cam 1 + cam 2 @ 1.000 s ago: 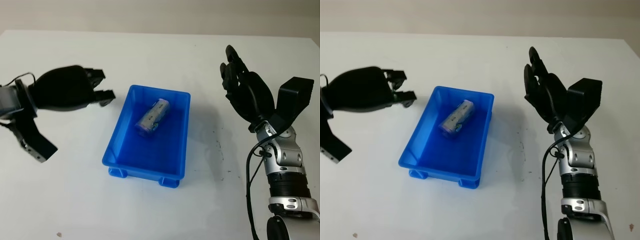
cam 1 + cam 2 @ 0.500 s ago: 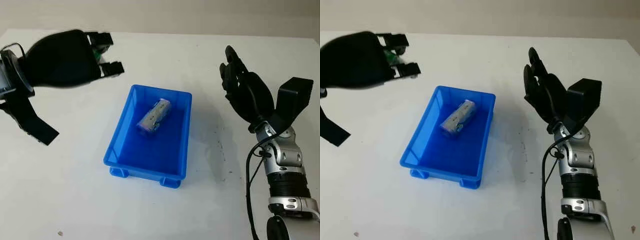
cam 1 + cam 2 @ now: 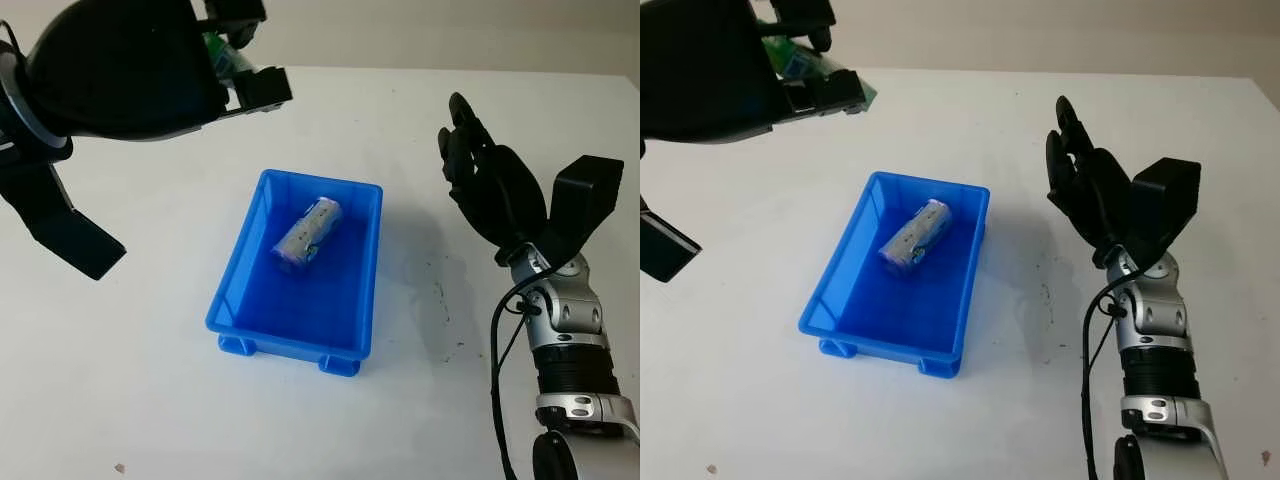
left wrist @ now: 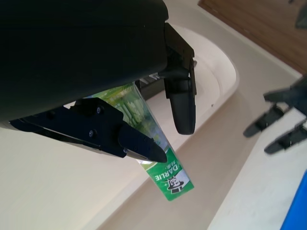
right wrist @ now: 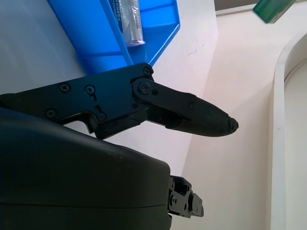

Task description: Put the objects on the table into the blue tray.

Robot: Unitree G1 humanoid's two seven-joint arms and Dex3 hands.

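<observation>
Two hands up: both hang over the white table [image 3: 150, 400], pretty far apart
Table: plain white, tray sitting around the middle
Left hand [image 3: 130, 70]: raised high over the table's far left, back from the tray's far left corner, fingers [image 4: 180, 103] clamped around a green tube
Right hand [image 3: 490, 185]: open, holding nothing, off to the tray's right
Tray [image 3: 235, 300]: blue, on the table between the hands
Pack [image 3: 307, 233]: silvery roll lying inside the tray, toward its far end
Tube [image 4: 156, 155]: green with "DARLIE" on the end, poking out past the left fingertips
</observation>
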